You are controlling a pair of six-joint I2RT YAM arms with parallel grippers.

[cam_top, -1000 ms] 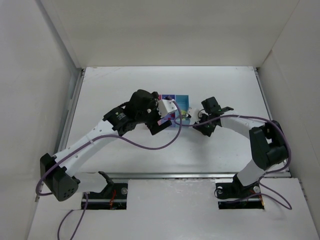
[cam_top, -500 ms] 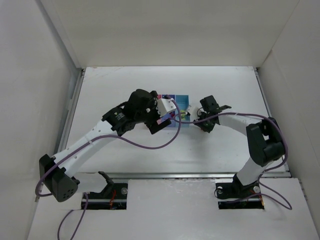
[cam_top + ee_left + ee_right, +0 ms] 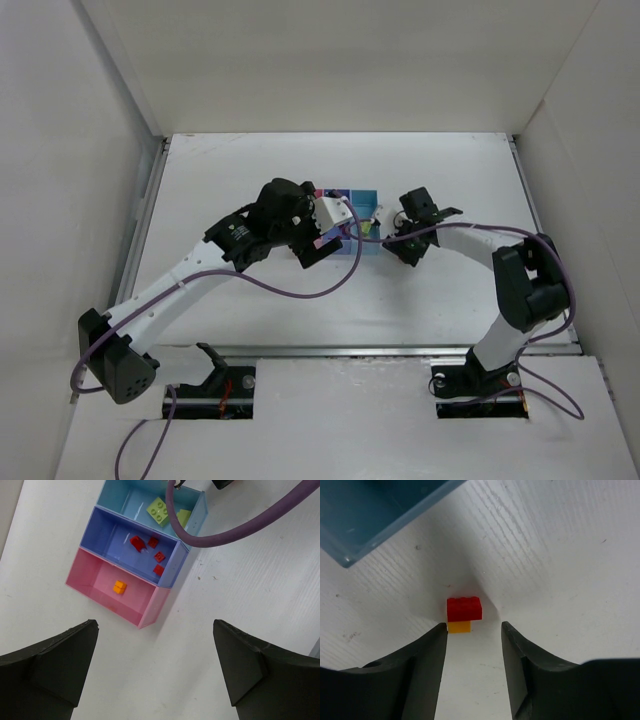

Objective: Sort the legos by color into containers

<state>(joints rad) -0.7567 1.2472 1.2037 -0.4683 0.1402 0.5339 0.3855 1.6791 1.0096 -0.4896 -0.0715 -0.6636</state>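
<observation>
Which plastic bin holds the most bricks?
The medium blue rectangular plastic bin in the middle: four small red bricks lie in it, against one orange brick in the pink bin and two yellow-green ones in the light blue bin.

Pink, medium-blue and light-blue joined plastic bins (image 3: 115,540) lie ahead of the left claw (image 3: 155,627); a small red-on-yellow brick stack (image 3: 464,611) stands between the right claw's (image 3: 473,625) tips.

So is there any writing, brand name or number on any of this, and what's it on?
None: no word, number or sign can be read in any view.
The bins are plain plastic with no labels.
The studs on the green brick are too small to show any logo.
The arms show no readable markings.
</observation>
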